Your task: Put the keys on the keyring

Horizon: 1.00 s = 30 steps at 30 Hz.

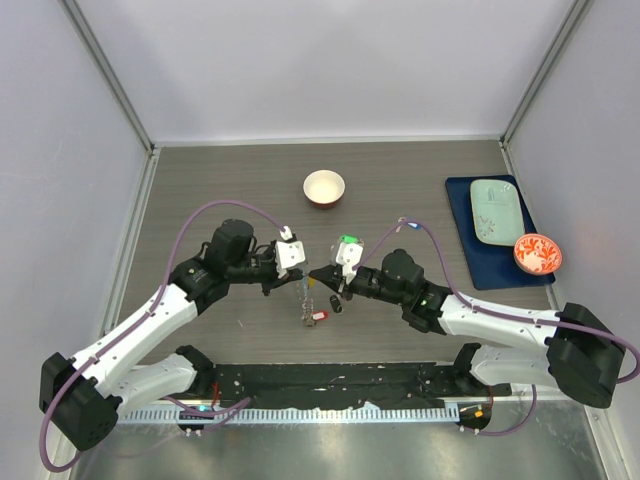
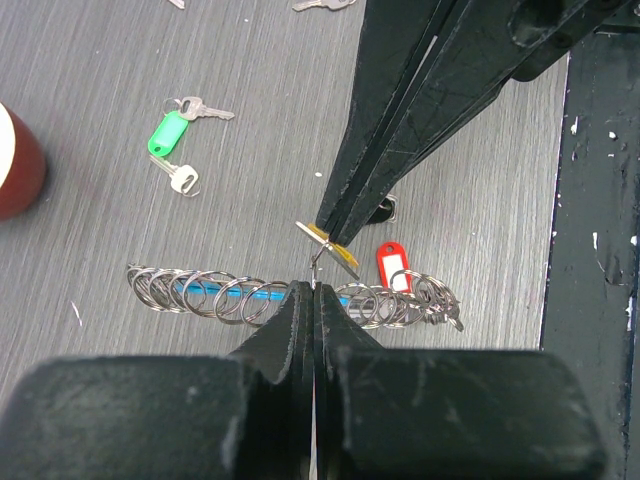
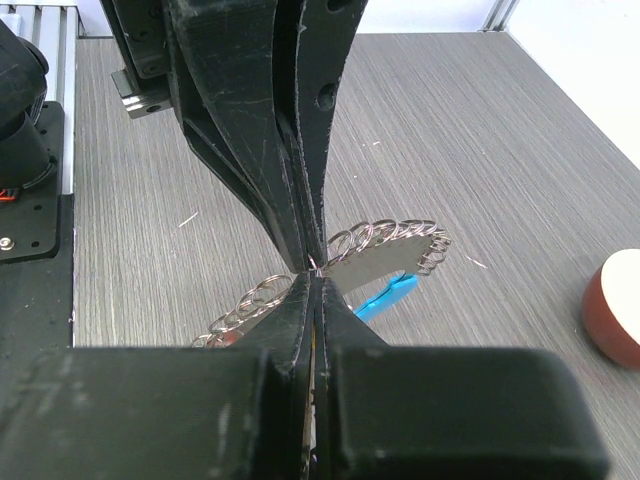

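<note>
Silvery keyring (image 2: 215,293) is pinched by the left gripper (image 2: 313,288), jaws pressed together on its wire. A yellow-tagged key (image 2: 342,258) is held touching the keyring by the right gripper (image 2: 325,230), likewise closed. A red-tagged key (image 2: 393,266) lies loose on the table below the keyring; green-tagged keys (image 2: 172,135) are left loose, well beyond the keyring

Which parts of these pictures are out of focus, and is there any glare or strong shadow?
Top view: even soft light, faint shadows, some glare on the metal strip at the near edge. Left wrist view: the left gripper is blurred up close, the keyring sharp. Right wrist view: the right gripper is blurred, the table grain sharp.
</note>
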Available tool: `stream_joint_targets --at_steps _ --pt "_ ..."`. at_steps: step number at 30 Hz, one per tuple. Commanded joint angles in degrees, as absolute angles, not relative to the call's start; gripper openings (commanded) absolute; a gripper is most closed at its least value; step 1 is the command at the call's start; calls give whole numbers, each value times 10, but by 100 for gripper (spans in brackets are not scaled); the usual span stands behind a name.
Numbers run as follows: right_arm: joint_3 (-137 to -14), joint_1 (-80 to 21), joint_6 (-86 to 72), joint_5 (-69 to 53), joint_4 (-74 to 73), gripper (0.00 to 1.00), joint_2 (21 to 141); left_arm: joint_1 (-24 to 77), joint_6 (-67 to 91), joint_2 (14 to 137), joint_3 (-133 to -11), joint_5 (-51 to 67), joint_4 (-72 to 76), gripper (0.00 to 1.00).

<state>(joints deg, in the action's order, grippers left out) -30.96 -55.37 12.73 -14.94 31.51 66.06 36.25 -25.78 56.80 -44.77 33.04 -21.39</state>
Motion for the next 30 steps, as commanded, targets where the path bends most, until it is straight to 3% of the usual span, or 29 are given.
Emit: stream_joint_targets --at_steps 1,21,30 --pt "-324 -553 123 -148 345 1 664 363 -256 562 -475 350 -188 0" --pt "-333 -554 127 -164 333 1 680 363 -277 549 -470 410 -189 0" --pt "-334 -554 123 -147 333 1 681 362 -277 547 -471 383 -192 0"
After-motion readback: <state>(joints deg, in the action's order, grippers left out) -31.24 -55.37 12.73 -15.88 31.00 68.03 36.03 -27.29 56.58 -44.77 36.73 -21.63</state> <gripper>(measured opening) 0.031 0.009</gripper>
